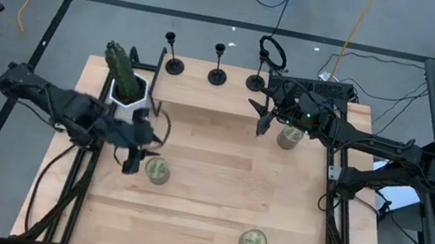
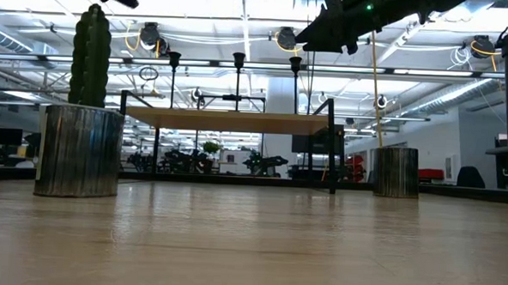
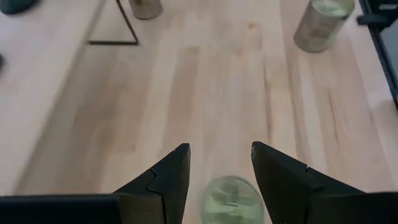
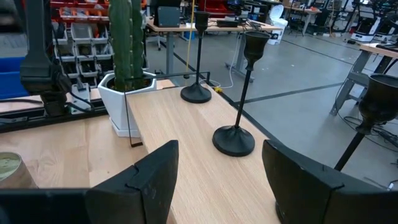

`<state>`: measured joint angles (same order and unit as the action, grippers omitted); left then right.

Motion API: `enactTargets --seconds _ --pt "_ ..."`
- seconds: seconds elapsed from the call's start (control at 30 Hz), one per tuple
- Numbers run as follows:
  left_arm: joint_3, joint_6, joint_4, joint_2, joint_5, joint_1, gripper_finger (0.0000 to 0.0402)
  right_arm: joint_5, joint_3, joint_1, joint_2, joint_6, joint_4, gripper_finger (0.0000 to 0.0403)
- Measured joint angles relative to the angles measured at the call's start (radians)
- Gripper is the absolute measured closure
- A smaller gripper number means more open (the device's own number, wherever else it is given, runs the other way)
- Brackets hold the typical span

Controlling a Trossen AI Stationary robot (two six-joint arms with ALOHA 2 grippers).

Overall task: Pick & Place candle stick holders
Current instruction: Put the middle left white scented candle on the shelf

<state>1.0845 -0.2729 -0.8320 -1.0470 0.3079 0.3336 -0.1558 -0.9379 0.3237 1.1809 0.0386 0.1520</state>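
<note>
Three black candle stick holders [image 1: 173,65] [image 1: 218,75] [image 1: 256,81] stand on their round bases in a row on a raised wooden shelf [image 1: 205,93] at the table's far edge. The right wrist view shows them too [image 4: 198,56] [image 4: 235,93] [image 4: 373,112]. My right gripper [image 1: 260,117] [image 4: 217,155] is open and empty, in the air just on the near side of the rightmost holder. My left gripper [image 1: 139,151] [image 3: 221,155] is open and empty, high over a greenish-gold jar [image 3: 231,199] at the table's left middle.
A green plant in a white pot [image 1: 124,79] stands at the shelf's left end. Greenish-gold jars [image 1: 289,136] stand at the left middle [image 1: 157,170], near the right gripper and by the near edge [image 1: 253,242]. Bare wood lies between them.
</note>
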Motion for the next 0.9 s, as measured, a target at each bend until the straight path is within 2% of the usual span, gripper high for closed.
enactTargets --seconds 0.1,0.27,0.4,0.63,0.9 --pt "-0.085 -0.034 0.095 0.000 0.014 0.062 0.0222 0.000 0.000 0.000 0.000 0.000 0.000 0.0179" --pt "-0.232 -0.047 0.344 0.000 0.009 0.161 0.0222 0.000 0.000 0.000 0.000 0.001 0.000 0.0179" --pt "-0.298 -0.047 0.477 0.000 0.009 0.222 0.0222 0.000 0.000 0.000 0.000 0.000 0.000 0.0179" --pt "-0.360 -0.139 0.533 0.000 0.015 0.313 0.0222 0.000 0.000 0.000 0.000 0.000 0.000 0.0179" --pt "-0.423 -0.177 0.576 0.000 0.143 0.382 0.0222 0.000 0.000 0.000 0.000 0.000 0.000 0.0179"
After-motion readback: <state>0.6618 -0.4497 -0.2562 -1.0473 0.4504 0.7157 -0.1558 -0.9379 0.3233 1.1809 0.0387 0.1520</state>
